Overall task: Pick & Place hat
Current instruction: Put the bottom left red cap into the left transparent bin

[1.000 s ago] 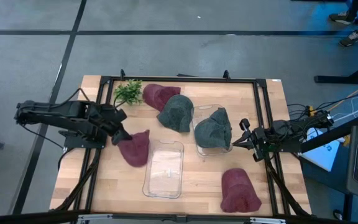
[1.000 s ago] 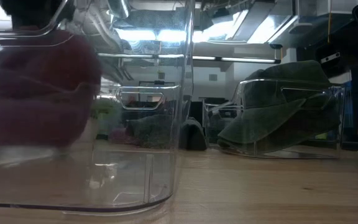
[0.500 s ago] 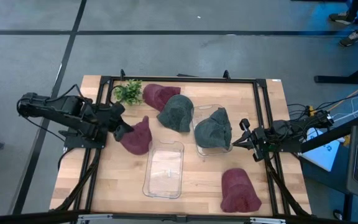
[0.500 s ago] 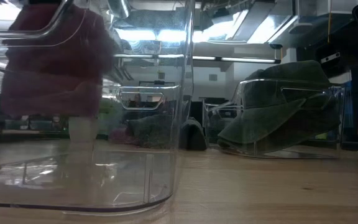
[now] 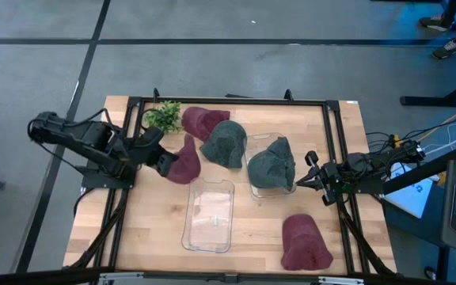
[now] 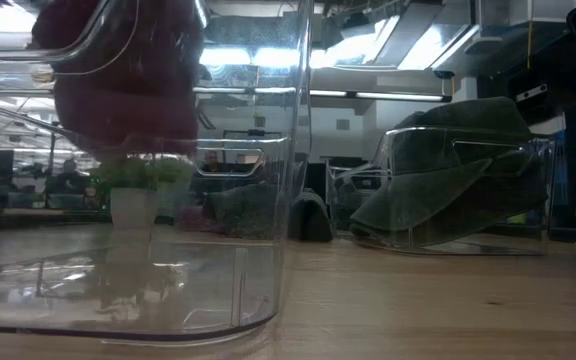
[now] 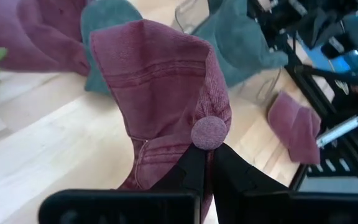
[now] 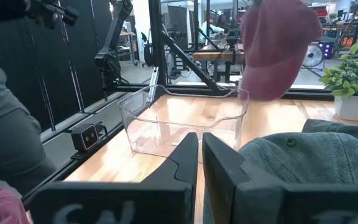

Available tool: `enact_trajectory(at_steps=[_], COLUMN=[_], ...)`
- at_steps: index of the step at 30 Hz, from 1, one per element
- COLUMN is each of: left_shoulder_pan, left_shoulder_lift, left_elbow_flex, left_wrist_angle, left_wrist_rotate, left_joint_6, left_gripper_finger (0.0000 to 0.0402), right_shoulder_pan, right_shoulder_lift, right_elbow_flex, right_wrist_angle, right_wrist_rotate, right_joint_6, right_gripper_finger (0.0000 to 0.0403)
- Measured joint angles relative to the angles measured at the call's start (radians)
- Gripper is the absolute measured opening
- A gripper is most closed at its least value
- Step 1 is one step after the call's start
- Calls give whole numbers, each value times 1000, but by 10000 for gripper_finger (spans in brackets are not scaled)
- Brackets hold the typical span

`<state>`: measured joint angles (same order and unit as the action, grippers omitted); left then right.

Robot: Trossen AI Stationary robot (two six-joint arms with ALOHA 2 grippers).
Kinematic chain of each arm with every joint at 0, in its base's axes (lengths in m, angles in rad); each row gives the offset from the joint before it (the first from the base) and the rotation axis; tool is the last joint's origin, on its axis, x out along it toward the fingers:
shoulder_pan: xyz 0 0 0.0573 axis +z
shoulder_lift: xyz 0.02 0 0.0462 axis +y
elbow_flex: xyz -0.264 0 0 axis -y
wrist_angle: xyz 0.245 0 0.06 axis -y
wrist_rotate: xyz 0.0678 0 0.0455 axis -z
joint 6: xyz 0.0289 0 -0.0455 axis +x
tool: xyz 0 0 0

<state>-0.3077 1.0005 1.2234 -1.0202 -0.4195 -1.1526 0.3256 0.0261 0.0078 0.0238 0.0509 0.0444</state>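
Note:
My left gripper (image 5: 163, 162) is shut on a maroon corduroy hat (image 5: 185, 161), held up between the plant and the empty clear bin (image 5: 210, 214). In the low view the maroon hat (image 6: 123, 80) shows through the empty bin's wall (image 6: 268, 150), above the table. My right gripper (image 5: 308, 176) is shut and waits just right of a second clear bin (image 5: 258, 190), in which a grey-green hat (image 5: 272, 165) lies. In the right wrist view its fingers (image 8: 201, 152) point at the empty bin (image 8: 185, 121). My left gripper pinches the maroon hat between its two fingertips (image 7: 194, 168) at the crown, right beside the round top button (image 7: 209, 132). It comes slanting down from the table's left. The hat is lifted clear, its folded body standing out beyond the fingers.
A second grey-green hat (image 5: 225, 142) and a maroon hat (image 5: 204, 120) lie near the far edge beside a small potted plant (image 5: 163, 116). Another maroon hat (image 5: 303, 241) lies near the right front. A black frame (image 5: 228, 100) runs round the table. People and equipment show beyond.
My left gripper has risen and moved toward the table's far right, carrying the maroon hat with it. The hat was already off the table surface and now hangs higher; in the low view it climbed from just above the table to the top of the picture.

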Motion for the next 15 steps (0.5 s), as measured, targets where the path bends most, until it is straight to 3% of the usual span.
enact_trajectory(at_steps=[8,15], left_shoulder_pan=[-85,-156], left_shoulder_lift=[77,158], left_elbow_flex=[154,267], left_wrist_angle=[-96,-113], left_wrist_rotate=[-95,-103], left_joint_6=[-103,-156], left_gripper_finger=[7,7], right_shoulder_pan=[0,0], right_shoulder_lift=[0,0], right_elbow_flex=[0,0], right_wrist_angle=[0,0], right_wrist_rotate=[0,0], right_joint_6=[0,0], right_gripper_finger=[26,26])
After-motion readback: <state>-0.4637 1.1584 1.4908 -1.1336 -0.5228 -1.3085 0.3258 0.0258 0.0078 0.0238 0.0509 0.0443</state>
